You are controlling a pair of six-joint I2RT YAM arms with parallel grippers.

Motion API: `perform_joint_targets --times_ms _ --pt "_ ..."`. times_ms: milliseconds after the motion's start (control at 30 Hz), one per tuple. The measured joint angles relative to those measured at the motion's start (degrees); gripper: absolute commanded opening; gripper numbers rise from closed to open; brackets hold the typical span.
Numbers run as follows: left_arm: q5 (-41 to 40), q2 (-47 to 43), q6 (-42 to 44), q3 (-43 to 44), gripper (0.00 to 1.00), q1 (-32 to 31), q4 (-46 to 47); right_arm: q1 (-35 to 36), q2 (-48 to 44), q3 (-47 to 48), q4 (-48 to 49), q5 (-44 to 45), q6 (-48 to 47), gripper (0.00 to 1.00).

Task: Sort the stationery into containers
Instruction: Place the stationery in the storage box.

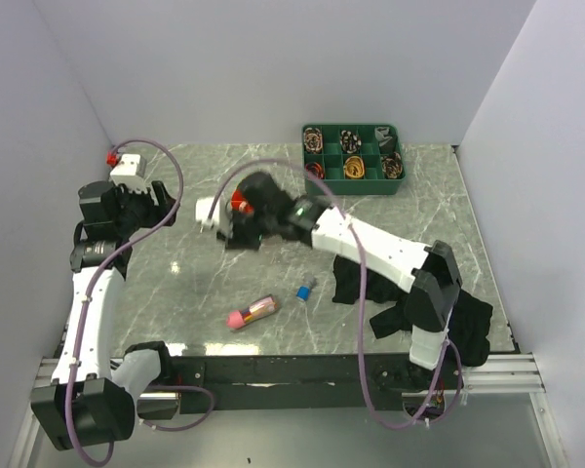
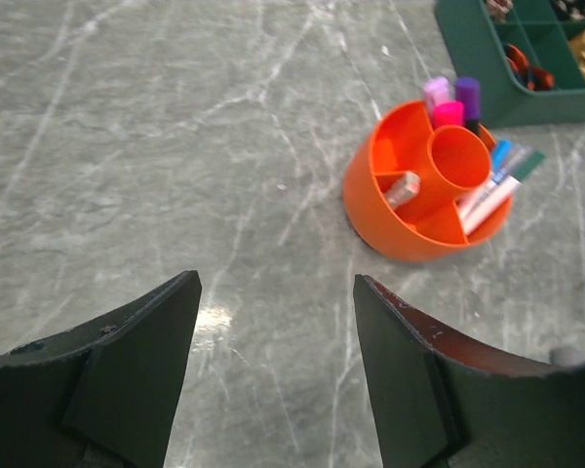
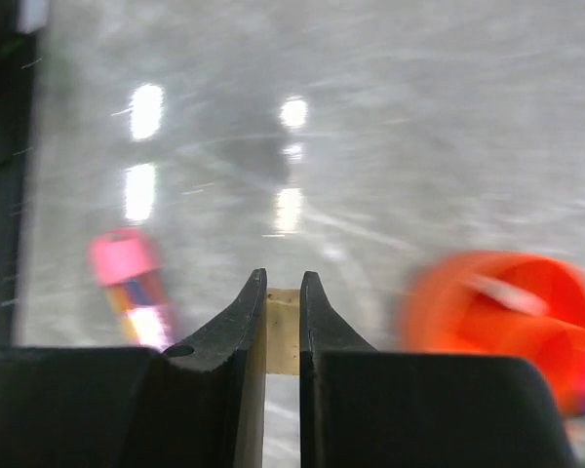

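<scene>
The round orange organiser (image 2: 424,200) stands mid-table and holds pink, purple, white and blue-capped pens and a beige eraser. In the top view my right arm covers most of the organiser (image 1: 240,203). My right gripper (image 3: 283,278) is shut on a small beige eraser (image 3: 283,327) and hangs above the table, with the blurred organiser (image 3: 507,317) to its right and the pink tube case (image 3: 132,283) to its left. The pink case (image 1: 252,312) and a small blue-capped item (image 1: 305,290) lie near the front. My left gripper (image 2: 278,292) is open and empty, left of the organiser.
A green tray of ribbon rolls (image 1: 353,156) stands at the back right and shows in the left wrist view (image 2: 487,58). A black cloth (image 1: 463,327) lies at the front right under my right arm. White walls close in the table on three sides.
</scene>
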Motion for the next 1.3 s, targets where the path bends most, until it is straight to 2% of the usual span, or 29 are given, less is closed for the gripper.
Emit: perform_joint_targets --times_ms 200,533,833,1000,1300 --pt "4.0 1.6 1.1 0.7 0.71 1.1 -3.9 -9.6 3.9 9.6 0.8 -2.3 -2.2 0.00" --pt "4.9 7.5 6.1 8.6 0.71 8.4 -11.4 -20.3 12.7 12.0 5.1 -9.5 -0.6 0.00" --pt "5.8 6.1 7.5 8.4 0.70 8.6 -12.8 -15.4 12.9 11.7 8.2 -11.4 1.7 0.00" --pt "5.5 4.5 7.5 8.2 0.70 6.6 -14.4 -12.3 13.8 11.6 9.5 -10.6 2.2 0.00" --pt "5.7 4.0 4.3 8.2 0.70 4.8 -14.0 -12.5 19.5 12.9 9.6 -6.6 2.5 0.00"
